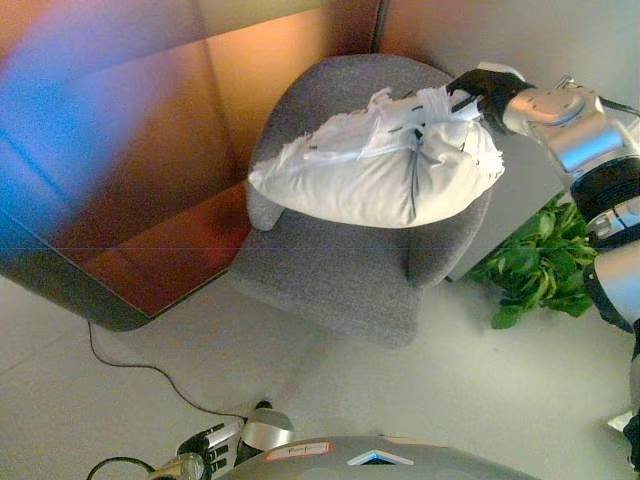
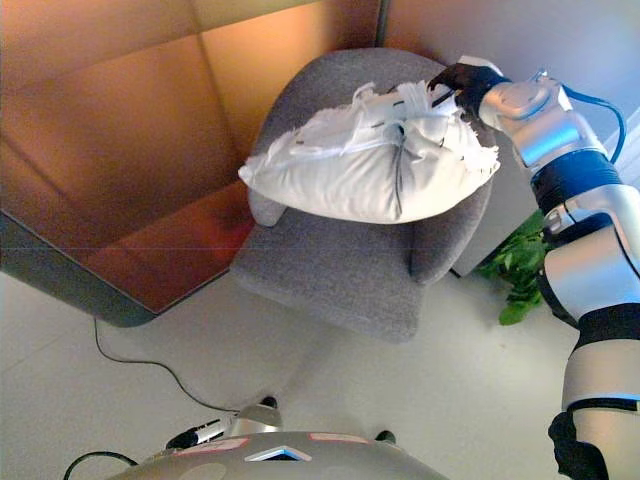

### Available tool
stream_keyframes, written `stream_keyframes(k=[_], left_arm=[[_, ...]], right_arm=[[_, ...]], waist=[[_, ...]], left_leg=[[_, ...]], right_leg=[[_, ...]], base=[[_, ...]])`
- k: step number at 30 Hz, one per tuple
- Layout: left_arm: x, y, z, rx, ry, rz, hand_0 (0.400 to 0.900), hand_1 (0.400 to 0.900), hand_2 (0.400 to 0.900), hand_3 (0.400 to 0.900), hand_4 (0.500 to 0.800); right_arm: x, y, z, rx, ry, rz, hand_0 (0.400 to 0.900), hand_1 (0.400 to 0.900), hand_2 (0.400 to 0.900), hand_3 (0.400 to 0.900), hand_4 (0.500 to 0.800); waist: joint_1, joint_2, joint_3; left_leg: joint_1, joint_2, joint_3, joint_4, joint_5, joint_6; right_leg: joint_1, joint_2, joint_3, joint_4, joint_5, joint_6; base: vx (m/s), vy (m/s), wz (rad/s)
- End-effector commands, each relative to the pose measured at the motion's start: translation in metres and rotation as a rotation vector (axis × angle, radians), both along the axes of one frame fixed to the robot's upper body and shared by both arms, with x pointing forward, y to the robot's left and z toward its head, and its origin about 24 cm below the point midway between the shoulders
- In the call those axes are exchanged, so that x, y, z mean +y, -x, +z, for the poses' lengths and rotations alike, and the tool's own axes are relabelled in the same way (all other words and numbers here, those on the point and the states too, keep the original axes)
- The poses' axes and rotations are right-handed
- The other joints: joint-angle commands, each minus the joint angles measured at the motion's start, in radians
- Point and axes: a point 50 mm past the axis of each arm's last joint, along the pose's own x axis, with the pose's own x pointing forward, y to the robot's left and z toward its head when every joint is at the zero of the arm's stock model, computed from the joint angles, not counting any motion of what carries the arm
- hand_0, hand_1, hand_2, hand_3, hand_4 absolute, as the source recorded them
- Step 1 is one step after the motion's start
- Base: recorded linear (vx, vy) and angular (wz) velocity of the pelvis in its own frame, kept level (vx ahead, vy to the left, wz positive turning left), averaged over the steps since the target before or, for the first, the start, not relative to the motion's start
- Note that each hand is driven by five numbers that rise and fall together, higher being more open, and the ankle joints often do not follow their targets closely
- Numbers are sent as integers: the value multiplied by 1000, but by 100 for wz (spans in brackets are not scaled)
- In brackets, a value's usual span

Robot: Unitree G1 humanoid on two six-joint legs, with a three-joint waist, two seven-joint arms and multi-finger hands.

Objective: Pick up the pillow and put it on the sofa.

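Observation:
A white pillow (image 1: 380, 170) with a fringed edge hangs from my right hand over a grey upholstered armchair (image 1: 340, 280), above its seat. My right hand (image 1: 480, 90) reaches in from the right and is curled on the pillow's upper right corner, by the chair's backrest; it also shows in the right eye view (image 2: 457, 80). My left hand (image 1: 208, 440) hangs low at the bottom edge, fingers relaxed and empty, far from the chair.
A brown wall panel (image 1: 150, 150) with a dark base stands left of the chair. A green leafy plant (image 1: 535, 265) sits on the floor to the chair's right, under my right arm. Pale floor (image 1: 450, 400) lies in front of the chair.

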Motion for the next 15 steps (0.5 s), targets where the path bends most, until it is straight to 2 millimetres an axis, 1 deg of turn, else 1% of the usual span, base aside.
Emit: stream_keyframes(k=[1,3,4,5,7,8,10,11,12,13,15], left_arm=[[30,-17,11,-10,-102,-182,900,900,900,900,800],[32,-42,16,-94,-102,-198,900,900,900,900,800],[32,-51,18,-129,-104,-197,900,900,900,900,800],[30,-55,18,-155,-109,-195,900,900,900,900,800],[27,-58,19,-203,-111,-190,900,900,900,900,800],[27,-58,19,-217,-110,-188,900,900,900,900,800],[24,-57,19,-247,-88,-188,900,900,900,900,800],[23,-58,19,-249,-84,-188,900,900,900,900,800],[20,-60,19,-272,-70,-189,900,900,900,900,800],[21,-60,20,-283,-65,-187,900,900,900,900,800],[21,-63,21,-307,-52,-188,900,900,900,900,800]], right_arm=[[13,-6,101,-445,123,-66,400,400,400,400,500],[12,-7,103,-494,218,-116,400,400,400,400,500],[10,-6,105,-520,291,-148,400,400,400,400,500],[5,-6,103,-523,366,-179,400,400,400,400,500],[-6,-5,99,-562,545,-241,400,400,400,400,500],[-10,-4,98,-580,673,-259,400,400,400,400,500],[-14,-3,95,-571,869,-274,400,400,400,400,500],[-14,-3,94,-573,895,-274,400,400,400,400,500],[-15,-3,88,-574,995,-276,400,400,400,400,500],[-16,-3,86,-571,1047,-276,400,400,400,400,500],[-20,-3,77,-520,1102,-277,400,400,400,400,500]], waist=[[102,-60,31],[121,-41,100],[127,-31,132],[132,-23,152],[143,-3,190],[147,5,200],[156,25,220],[157,28,221],[161,42,235],[162,48,240],[162,59,252]], left_leg=[[-123,45,-49,-12,77,-22],[-199,48,-79,-9,89,-22],[-229,48,-90,-11,95,-20],[-249,46,-98,-12,99,-18],[-284,38,-111,-11,100,-15],[-296,35,-113,-10,101,-14],[-313,29,-115,-13,102,-12],[-314,29,-115,-14,103,-12],[-327,22,-114,-24,111,-9],[-333,20,-114,-28,114,-8],[-346,14,-116,-32,119,-7]], right_leg=[[-61,-89,-12,84,-34,54],[-139,-96,-23,101,-28,55],[-171,-97,-27,106,-24,58],[-191,-99,-30,108,-20,60],[-221,-106,-33,110,-15,64],[-230,-108,-34,110,-15,67],[-244,-114,-37,110,-16,72],[-246,-114,-37,110,-16,72],[-253,-116,-41,103,-13,76],[-256,-117,-43,98,-11,78],[-261,-117,-49,88,-7,81]], base=[[-359,-88,25],[-501,-120,18],[-369,-82,10],[-269,-49,10],[-178,8,8],[-133,61,3],[-102,74,-2],[-136,83,-7],[-132,72,-7],[-162,73,-9],[-122,36,-9]])
